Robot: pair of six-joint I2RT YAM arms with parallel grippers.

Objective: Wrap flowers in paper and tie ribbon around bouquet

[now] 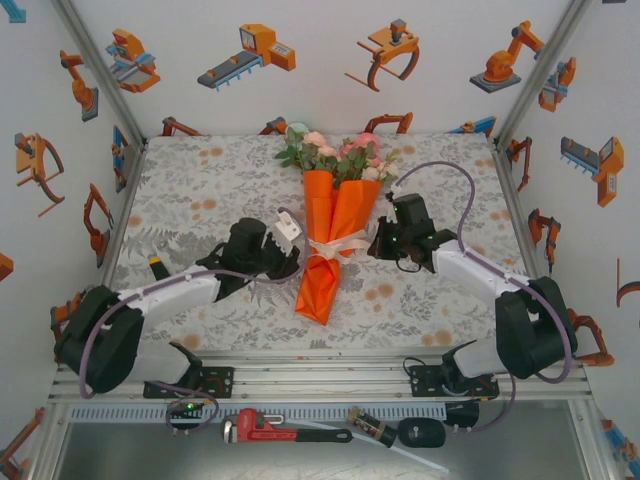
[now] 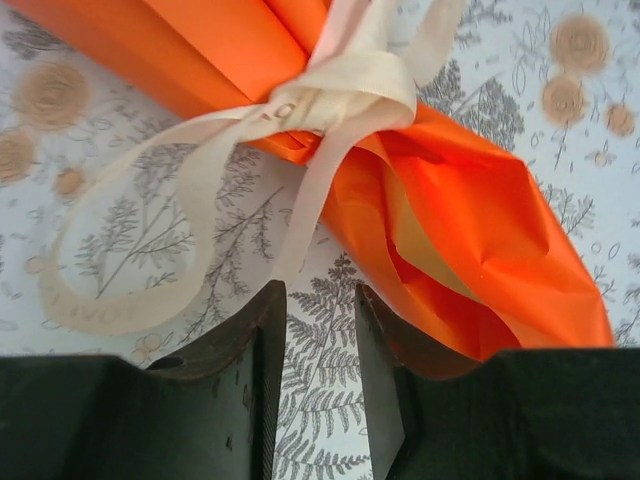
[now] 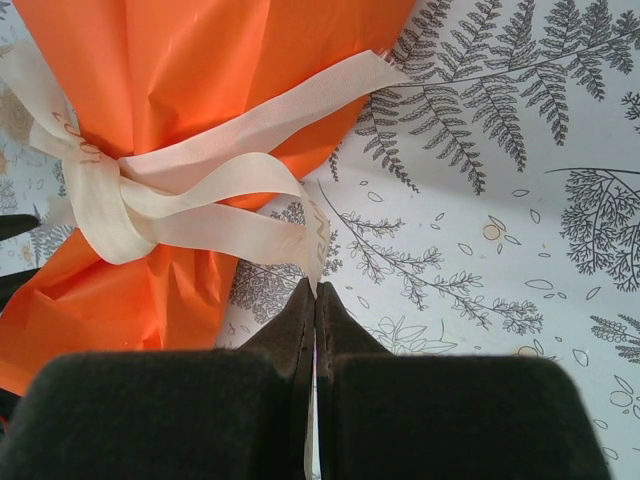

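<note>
The bouquet [image 1: 335, 225] lies in the middle of the table, pink and cream flowers [image 1: 340, 156] at the far end, wrapped in orange paper [image 1: 322, 280] that tapers toward me. A cream ribbon [image 1: 338, 246] is tied round its waist; its knot [image 2: 330, 95] and a loose loop show in the left wrist view. My left gripper [image 2: 320, 300] stands open just left of the cone, nothing between its fingers, a ribbon tail hanging in front of them. My right gripper [image 3: 316, 295] sits right of the bouquet, shut on a ribbon [image 3: 210, 190] end that runs from the knot.
White walls with orange robot stickers enclose the floral tablecloth [image 1: 200, 190]. A red pipe wrench [image 1: 275, 428] and other tools lie on the shelf below the arm bases. A purple cable [image 1: 455, 180] arcs above the right arm.
</note>
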